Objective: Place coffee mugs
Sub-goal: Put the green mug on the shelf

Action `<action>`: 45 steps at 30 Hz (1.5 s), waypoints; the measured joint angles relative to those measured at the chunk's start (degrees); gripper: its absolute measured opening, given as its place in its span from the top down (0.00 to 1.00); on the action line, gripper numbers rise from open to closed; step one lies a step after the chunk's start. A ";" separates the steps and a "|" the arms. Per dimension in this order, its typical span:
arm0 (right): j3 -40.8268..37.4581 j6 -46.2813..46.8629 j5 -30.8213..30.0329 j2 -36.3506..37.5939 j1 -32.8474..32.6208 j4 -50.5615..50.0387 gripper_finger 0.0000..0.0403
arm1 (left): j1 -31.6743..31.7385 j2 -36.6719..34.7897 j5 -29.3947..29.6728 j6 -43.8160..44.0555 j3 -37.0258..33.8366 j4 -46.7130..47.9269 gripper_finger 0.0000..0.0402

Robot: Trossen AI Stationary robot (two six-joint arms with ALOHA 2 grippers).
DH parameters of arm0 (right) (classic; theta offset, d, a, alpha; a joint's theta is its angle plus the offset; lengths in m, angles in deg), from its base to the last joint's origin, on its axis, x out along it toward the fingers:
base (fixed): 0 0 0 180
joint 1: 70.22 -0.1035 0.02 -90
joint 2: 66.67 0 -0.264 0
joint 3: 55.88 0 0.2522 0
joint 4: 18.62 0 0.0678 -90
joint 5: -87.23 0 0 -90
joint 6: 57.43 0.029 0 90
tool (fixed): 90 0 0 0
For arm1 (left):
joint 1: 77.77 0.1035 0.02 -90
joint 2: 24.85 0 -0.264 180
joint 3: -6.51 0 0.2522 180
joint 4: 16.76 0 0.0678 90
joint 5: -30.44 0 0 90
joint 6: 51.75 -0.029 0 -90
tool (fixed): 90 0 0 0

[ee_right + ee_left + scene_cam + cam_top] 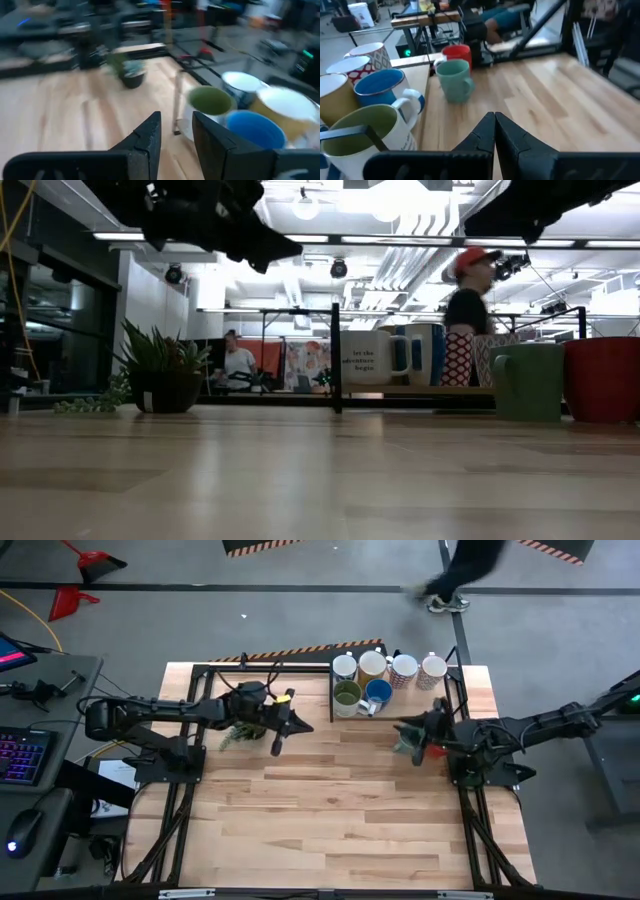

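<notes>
Left tool closed, right tool parted

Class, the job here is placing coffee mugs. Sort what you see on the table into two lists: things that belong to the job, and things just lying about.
Belongs to the job:
- six mugs in the rack
- teal green mug
- red mug
- right gripper, open
- left gripper, shut

Just lying about:
- potted plant
- leafy sprig

Eight coffee mugs stood at the frame's upper right: six clustered in a rack, a teal mug and red mug below. One potted plant stood left of centre.
</notes>
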 joint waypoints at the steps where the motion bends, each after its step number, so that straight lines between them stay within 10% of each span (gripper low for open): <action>1: 0.02 2.59 -1.97 -0.24 0.29 0.00 0.77 | -0.13 0.00 -0.12 1.76 0.00 -0.81 1.00; 20: 0.04 -2.26 7.08 -1.74 0.91 -1.33 0.77 | -1.26 0.00 -2.49 0.54 0.02 -6.12 1.00; 26: 0.14 -2.51 0.34 -1.73 1.51 -1.89 0.77 | -2.54 0.00 -2.49 0.86 0.02 -5.84 1.00; 45: 24.22 19.88 10.07 -14.63 21.59 -51.93 0.77 | -1.73 3.36 -2.45 0.48 0.07 -2.92 0.89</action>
